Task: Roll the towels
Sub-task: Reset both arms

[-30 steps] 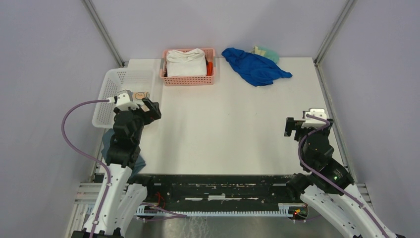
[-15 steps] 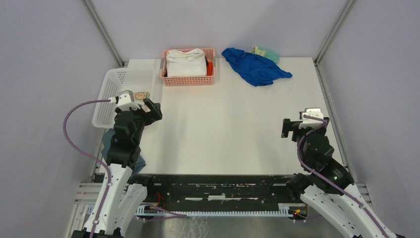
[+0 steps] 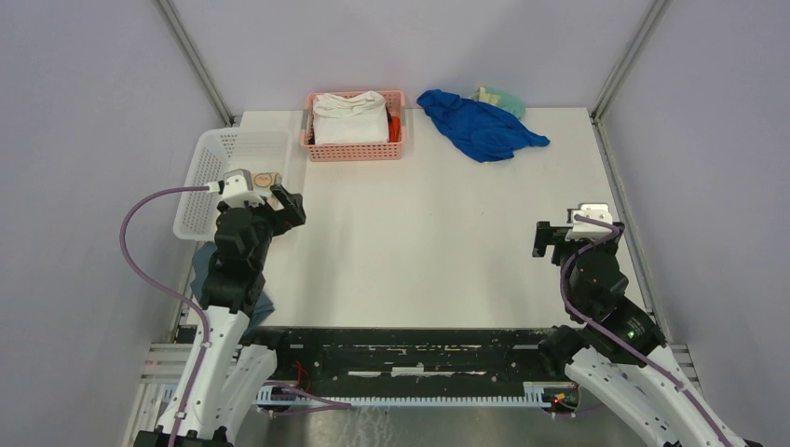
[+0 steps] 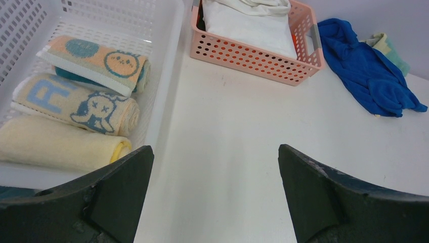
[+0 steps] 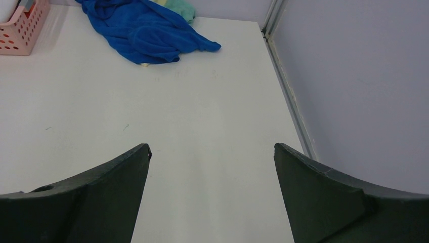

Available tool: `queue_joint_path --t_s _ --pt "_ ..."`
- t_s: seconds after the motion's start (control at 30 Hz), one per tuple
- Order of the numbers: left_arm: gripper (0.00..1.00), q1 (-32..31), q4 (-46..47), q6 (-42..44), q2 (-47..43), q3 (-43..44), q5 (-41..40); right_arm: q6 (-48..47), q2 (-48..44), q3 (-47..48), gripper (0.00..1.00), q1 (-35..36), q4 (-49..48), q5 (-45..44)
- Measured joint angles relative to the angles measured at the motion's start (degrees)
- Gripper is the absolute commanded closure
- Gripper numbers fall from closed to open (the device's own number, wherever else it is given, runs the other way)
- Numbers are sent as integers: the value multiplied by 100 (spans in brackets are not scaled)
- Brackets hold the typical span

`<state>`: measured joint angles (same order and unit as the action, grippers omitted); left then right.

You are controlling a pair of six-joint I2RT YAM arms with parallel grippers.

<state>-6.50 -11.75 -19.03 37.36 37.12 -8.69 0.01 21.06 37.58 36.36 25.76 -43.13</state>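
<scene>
White table [image 3: 419,233], grey walls. Three rolled towels [image 4: 76,104] lie side by side in the white basket [image 4: 169,61]: soft, light, apt to unroll, best pinched mid-roll. Left gripper [image 4: 215,162] beside the basket and right gripper [image 5: 212,157], well apart from it, gape empty.

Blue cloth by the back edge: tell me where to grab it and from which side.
Pinch the blue cloth at its thin corner tail, which pokes out toward the right, probably from above with the right tool. That tail lies flat, clear of the bunched middle.
</scene>
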Motion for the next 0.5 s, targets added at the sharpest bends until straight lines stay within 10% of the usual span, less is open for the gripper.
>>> queue_joint_path --t_s 0.5 --pt "0 0 179 0 -2 -2 498 382 317 422 0 -4 417 120"
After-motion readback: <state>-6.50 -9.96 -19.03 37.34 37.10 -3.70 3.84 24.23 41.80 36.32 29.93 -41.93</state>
